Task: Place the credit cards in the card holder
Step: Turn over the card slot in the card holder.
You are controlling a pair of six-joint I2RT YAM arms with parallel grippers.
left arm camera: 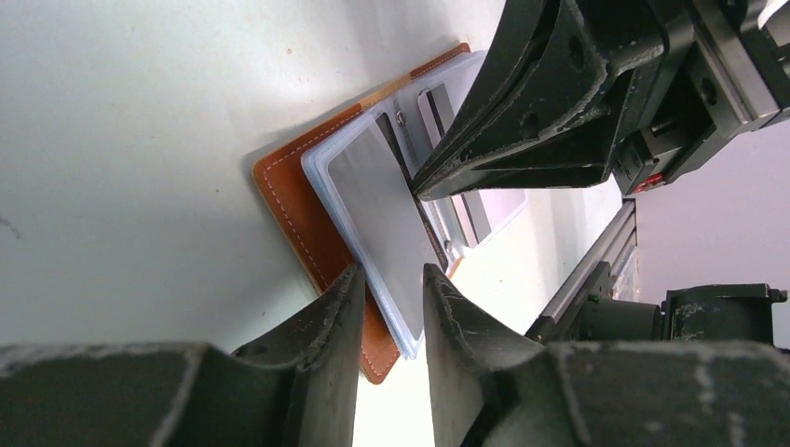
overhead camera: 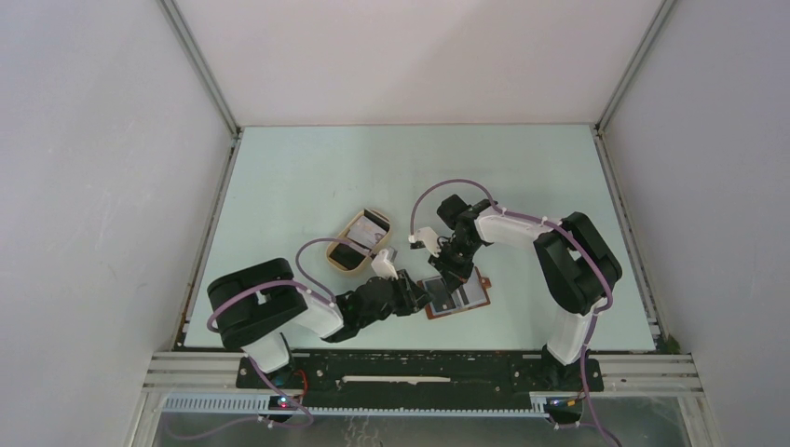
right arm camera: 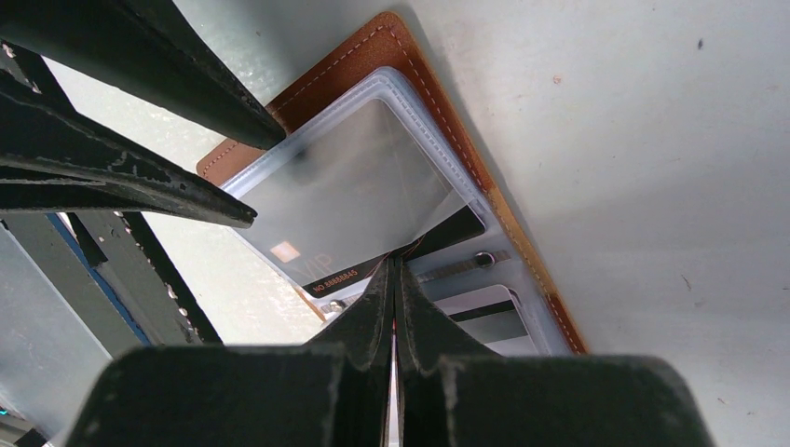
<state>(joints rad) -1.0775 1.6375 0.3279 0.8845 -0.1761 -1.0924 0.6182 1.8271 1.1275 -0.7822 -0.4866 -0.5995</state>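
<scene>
- The card holder (overhead camera: pixel 470 296) lies open and flat on the worktop (overhead camera: pixel 307 177), with its brown leather outside facing down and its clear sleeves facing up.
- The left claw (left arm camera: pixel 391 298) reaches in low from the card holder's left edge, as seen from overhead. Its jaws stand partly apart and straddle the near corner of the frosted sleeve (left arm camera: pixel 377 219). Nothing is seen clamped between them.
- The right claw (right arm camera: pixel 394 279) is closed tight, with its tips resting at the card holder's middle fold, where the sleeve's edge ends. I cannot tell whether the tips pinch that edge or only press on it.
- Two of the credit cards (right arm camera: pixel 326 277) are inside the card holder. A dark one lettered "VIP" sits beneath the frosted sleeve, and a striped card (right arm camera: pixel 484 321) sits in the half beyond the fold.
- The tan tray (overhead camera: pixel 341 268) sits apart from the card holder, beyond its left end. It holds more cards (overhead camera: pixel 373 222), one pale-faced and one dark.
</scene>
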